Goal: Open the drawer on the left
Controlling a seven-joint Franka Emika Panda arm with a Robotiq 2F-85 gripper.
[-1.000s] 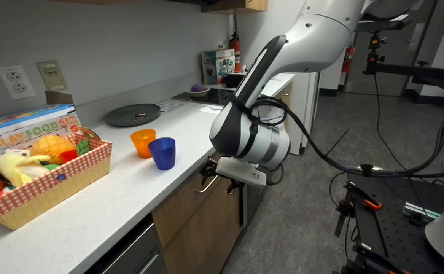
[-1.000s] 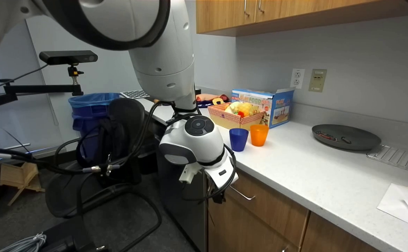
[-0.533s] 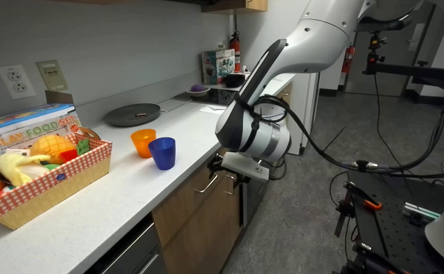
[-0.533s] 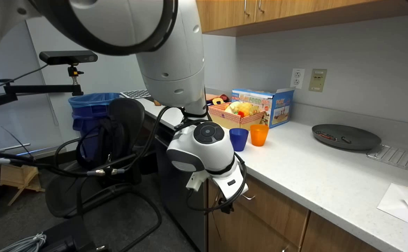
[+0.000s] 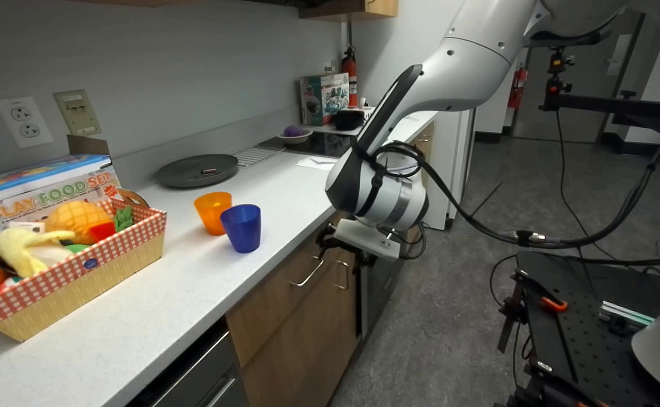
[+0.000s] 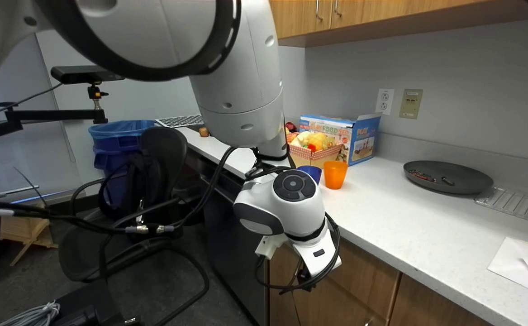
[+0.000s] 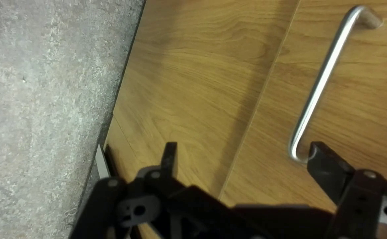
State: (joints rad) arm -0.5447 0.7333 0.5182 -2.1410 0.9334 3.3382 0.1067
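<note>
Indoors, white counter, grey floor

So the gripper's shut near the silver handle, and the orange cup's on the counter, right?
The gripper is open, not shut: the wrist view shows its fingers apart. It is near the silver handle, and the orange cup is on the counter.

A glossy white, rounded robot arm shows small round screw recesses and a thick black curved band. Its white wrist housing bears a round dark-grey button pad, black straps and a silver-grey ring. Thick black cables carry silver metal connectors. Beside an off-white rectangular box, the matte black gripper has angular fingers with round grey screws.
</note>
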